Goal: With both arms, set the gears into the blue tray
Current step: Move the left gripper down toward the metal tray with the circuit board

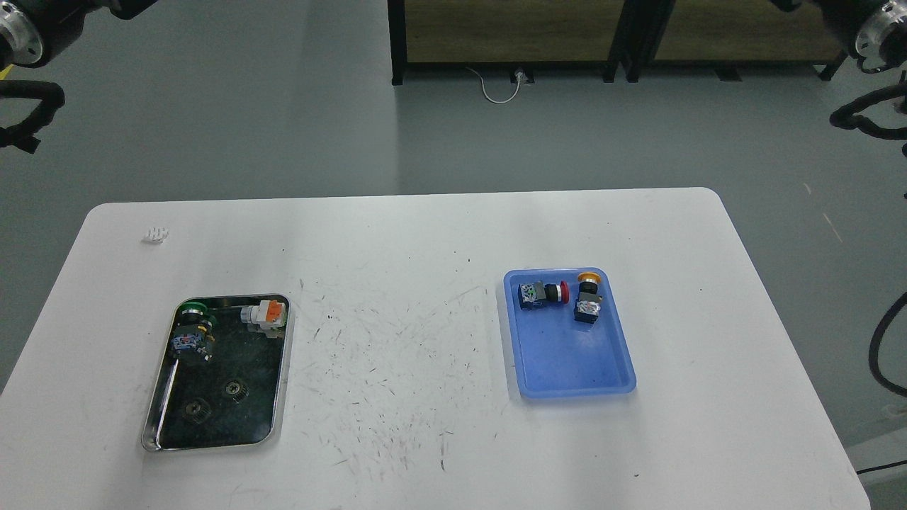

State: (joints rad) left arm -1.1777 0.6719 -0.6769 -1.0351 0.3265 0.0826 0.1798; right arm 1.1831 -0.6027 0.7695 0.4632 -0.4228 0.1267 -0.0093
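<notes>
Two small black gears lie in the shiny metal tray (pixel 280 382) on the table's left, one gear (pixel 234 388) nearer the middle and the other gear (pixel 195 409) lower left of it. The blue tray (pixel 567 365) sits on the right side of the table and holds a red-capped switch (pixel 542 293) and a yellow-capped switch (pixel 587 297). Only thick arm parts show, at the top left corner (pixel 18 39) and the top right corner (pixel 875 32). Neither gripper is in view.
The metal tray also holds a green-capped switch (pixel 193 331) and an orange-and-white part (pixel 266 315). A small white piece (pixel 155 234) lies at the table's far left. Dark shelving (pixel 609 35) stands beyond the table. Black cables (pixel 868 117) hang at the right edge.
</notes>
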